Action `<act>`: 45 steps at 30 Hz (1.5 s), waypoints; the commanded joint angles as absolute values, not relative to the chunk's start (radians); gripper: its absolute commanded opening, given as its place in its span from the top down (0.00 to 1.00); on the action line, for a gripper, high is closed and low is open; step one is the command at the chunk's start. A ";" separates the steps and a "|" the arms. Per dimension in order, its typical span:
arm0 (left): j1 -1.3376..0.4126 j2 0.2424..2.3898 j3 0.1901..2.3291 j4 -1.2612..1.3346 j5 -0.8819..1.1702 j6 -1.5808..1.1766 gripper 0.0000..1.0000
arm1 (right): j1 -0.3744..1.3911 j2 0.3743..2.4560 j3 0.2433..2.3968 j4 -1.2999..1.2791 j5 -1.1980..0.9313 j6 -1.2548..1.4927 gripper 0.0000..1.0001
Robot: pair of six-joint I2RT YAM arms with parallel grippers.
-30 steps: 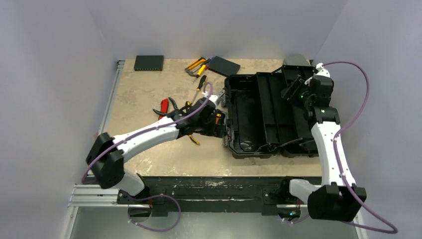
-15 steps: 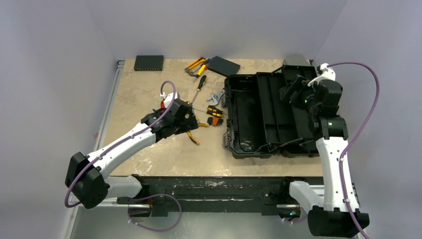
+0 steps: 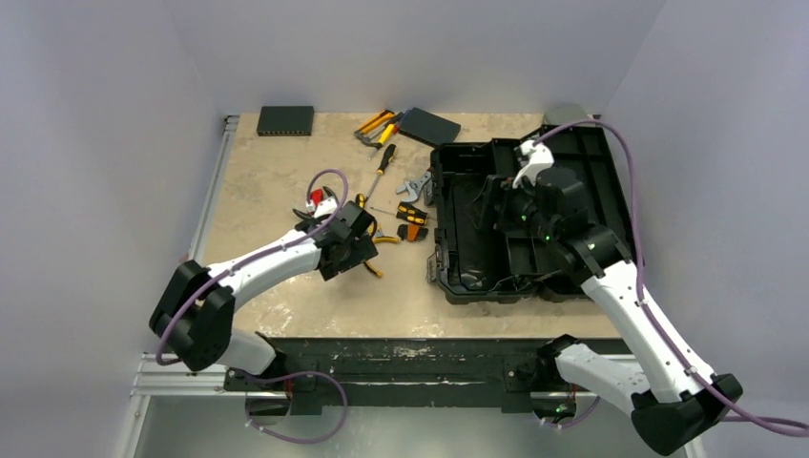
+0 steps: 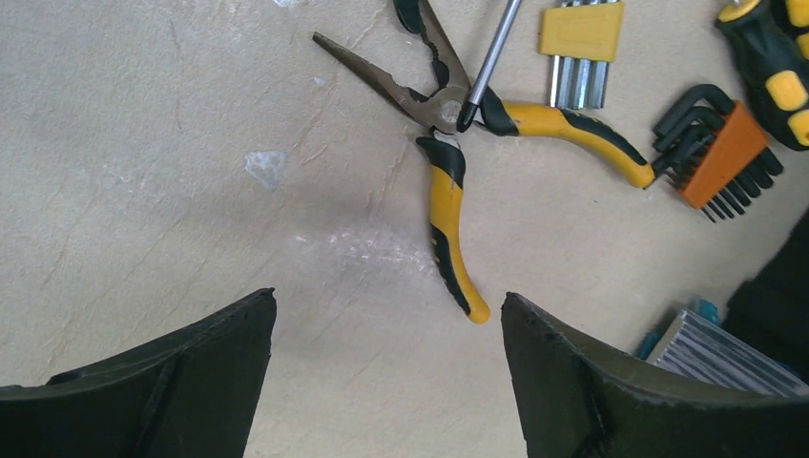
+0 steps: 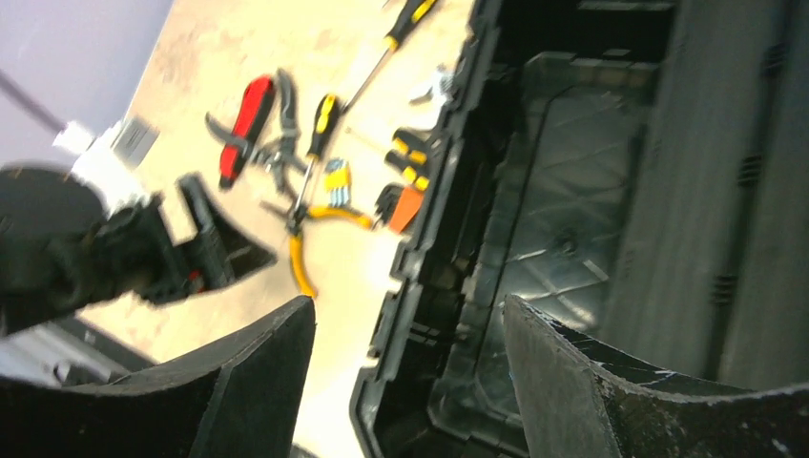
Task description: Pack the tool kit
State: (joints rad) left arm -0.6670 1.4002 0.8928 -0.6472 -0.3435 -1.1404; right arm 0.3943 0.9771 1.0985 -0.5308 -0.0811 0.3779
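Note:
The large black toolbox [image 3: 572, 277] lies open on the right of the table, its tray empty. Yellow-black pliers [image 4: 448, 210] lie open on the table just beyond my left gripper [image 4: 386, 315], which is open and empty above the bare table; in the top view the left gripper [image 3: 358, 253] is left of the toolbox. My right gripper [image 5: 408, 320] is open and empty over the toolbox's left wall [image 5: 448, 239]; it also shows in the top view [image 3: 496, 215]. A red-handled tool [image 5: 243, 124] lies further left.
A yellow hex key set [image 4: 580, 38], an orange hex key set [image 4: 720, 157], a screwdriver [image 3: 383, 162] and a small wrench [image 3: 412, 184] lie between the pliers and the toolbox. A flat black box [image 3: 429, 125], more yellow tools [image 3: 377, 124] and a dark flat box [image 3: 285, 119] are at the back.
My left gripper has drawn back from the toolbox's left edge to above the pliers. My right arm has swung from the toolbox's far right side to over its left part.

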 commanded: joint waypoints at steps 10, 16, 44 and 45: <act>-0.635 1.619 1.006 -0.602 -0.298 -1.193 0.23 | 0.523 0.862 0.978 -0.483 0.057 0.416 0.31; -0.634 1.751 1.101 -0.645 -0.234 -1.194 0.29 | 0.524 0.851 0.966 -0.472 0.064 0.417 0.32; -0.670 1.398 1.197 -1.221 -0.810 -1.200 1.00 | 0.524 0.802 0.922 -0.457 0.079 0.417 0.32; -0.677 1.376 1.196 -1.196 -0.806 -1.149 1.00 | 0.524 0.808 0.922 -0.453 0.072 0.418 0.32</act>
